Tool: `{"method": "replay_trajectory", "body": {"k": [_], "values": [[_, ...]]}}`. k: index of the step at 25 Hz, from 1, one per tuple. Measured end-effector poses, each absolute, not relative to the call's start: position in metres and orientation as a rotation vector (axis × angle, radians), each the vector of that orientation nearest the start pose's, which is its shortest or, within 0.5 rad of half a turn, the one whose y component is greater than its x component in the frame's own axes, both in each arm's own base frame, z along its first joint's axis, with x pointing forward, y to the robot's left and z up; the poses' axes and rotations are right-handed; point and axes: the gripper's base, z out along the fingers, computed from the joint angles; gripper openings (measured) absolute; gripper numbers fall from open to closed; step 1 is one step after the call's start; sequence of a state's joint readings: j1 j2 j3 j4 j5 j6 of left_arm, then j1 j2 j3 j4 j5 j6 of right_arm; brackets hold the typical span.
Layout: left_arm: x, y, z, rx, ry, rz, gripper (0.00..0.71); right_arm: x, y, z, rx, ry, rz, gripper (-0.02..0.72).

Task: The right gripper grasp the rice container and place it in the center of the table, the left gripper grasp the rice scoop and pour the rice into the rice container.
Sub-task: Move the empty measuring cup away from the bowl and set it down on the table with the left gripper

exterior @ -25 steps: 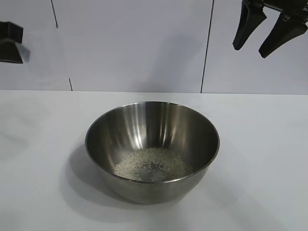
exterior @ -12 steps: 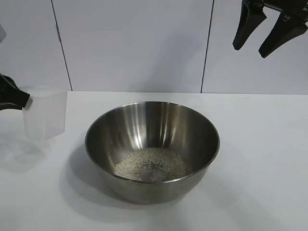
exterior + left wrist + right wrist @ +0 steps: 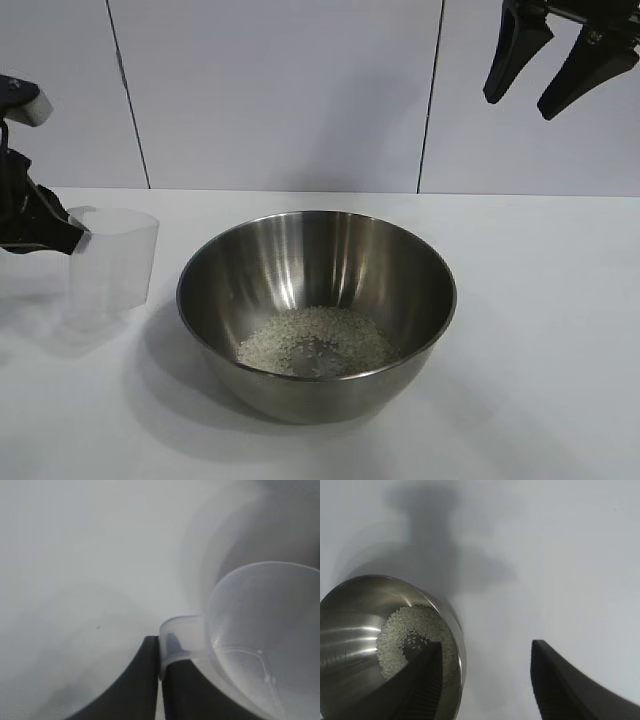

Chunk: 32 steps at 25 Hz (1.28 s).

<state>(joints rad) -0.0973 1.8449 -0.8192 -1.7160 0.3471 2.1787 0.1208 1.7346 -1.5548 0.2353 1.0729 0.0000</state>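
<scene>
The rice container (image 3: 316, 312), a wide steel bowl, is sitting near the middle of the table (image 3: 540, 380) with the rice (image 3: 318, 340) lying as a shallow heap across its bottom. Just to the bowl's left, the left gripper (image 3: 62, 238) is pinching the short tab handle of the rice scoop (image 3: 110, 265) between closed fingers; in the left wrist view the two black fingers (image 3: 142, 680) are pressing together on that tab, and the frosted cup (image 3: 260, 630) looks almost empty, only a grain or two clinging inside. The scoop is standing upright, close beside the bowl but not touching it, its base at or just above the tabletop; which of the two cannot be told. High above the bowl and to its right, the right gripper (image 3: 560, 65) is hanging with its fingers spread apart and holding nothing; its wrist camera is looking down on the bowl (image 3: 385, 645) from there.

With the rice in the bowl, the pour appears done, and what seems left is parking the scoop. The risks lie there: the grip on a thin tab is slight, so a quick swing could twist the light cup loose or tip it. Moving it toward the bowl could knock the rim and shift the bowl off centre.
</scene>
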Motion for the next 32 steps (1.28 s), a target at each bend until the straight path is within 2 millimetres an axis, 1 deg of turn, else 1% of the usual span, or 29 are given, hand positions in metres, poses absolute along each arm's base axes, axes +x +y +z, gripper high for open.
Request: {"method": "replay_trajectory", "body": {"k": [9,13,15,18,21,23,25,28,32], "values": [[0.332,-0.062,0.115,0.841,2.294,-0.23,0.007,0.367,0.063,0.313,-0.069,2.732,0.349,0.37],[0.332,-0.06,0.113,0.837,2.306,-0.21,0.008,0.367,0.063,0.313,-0.069,2.731,0.348,0.37],[0.332,-0.06,0.113,0.837,2.306,-0.21,0.024,0.367,0.063,0.313,-0.069,2.731,0.348,0.37],[0.332,-0.06,0.113,0.838,2.307,-0.207,0.086,0.367,0.063,0.313,-0.069,2.731,0.348,0.37],[0.332,-0.06,0.113,0.837,2.309,-0.202,0.194,0.367,0.063,0.313,-0.069,2.729,0.348,0.37],[0.332,-0.058,0.112,0.832,2.317,-0.185,0.281,0.367,0.063,0.313,-0.068,2.725,0.348,0.37],[0.333,-0.057,0.112,0.829,2.324,-0.171,0.341,0.368,0.063,0.313,-0.067,2.717,0.348,0.37],[0.333,-0.055,0.111,0.819,2.337,-0.145,0.378,0.368,0.063,0.313,-0.066,2.713,0.347,0.37],[0.333,-0.053,0.117,0.806,2.331,-0.117,0.387,0.369,0.063,0.313,-0.065,2.711,0.347,0.37]]}}
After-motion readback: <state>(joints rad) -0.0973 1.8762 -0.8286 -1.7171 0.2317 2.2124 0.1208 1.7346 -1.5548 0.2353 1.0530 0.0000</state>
